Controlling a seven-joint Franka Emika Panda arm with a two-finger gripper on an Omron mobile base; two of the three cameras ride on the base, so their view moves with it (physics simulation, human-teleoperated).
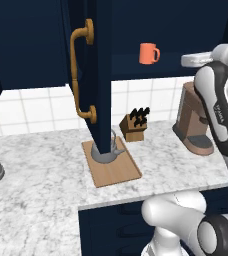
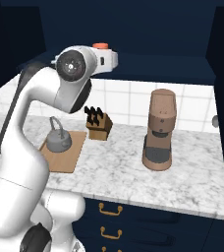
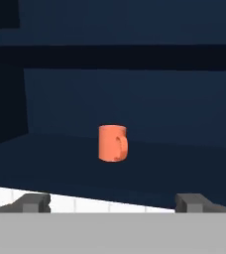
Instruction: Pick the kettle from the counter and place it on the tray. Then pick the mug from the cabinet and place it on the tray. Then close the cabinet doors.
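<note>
Mug next, claw spread wide and empty.
Your gripper (image 3: 112,202) faces the mug (image 3: 113,143) at 12 o'clock; it's likely light, rigid, slippery — pinch the body, handle at 3 o'clock.

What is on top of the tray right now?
The kettle sits on the tray. In the left base view, the open cabinet door covers the kettle's upper part.

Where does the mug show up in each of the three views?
Left base view: mug upper centre-right, on the cabinet shelf right of the open door.
Right base view: just its orange top above the arm's wrist.
Hand view: centre, upright on the shelf.
Shared landmark: that dark shelf.
</note>
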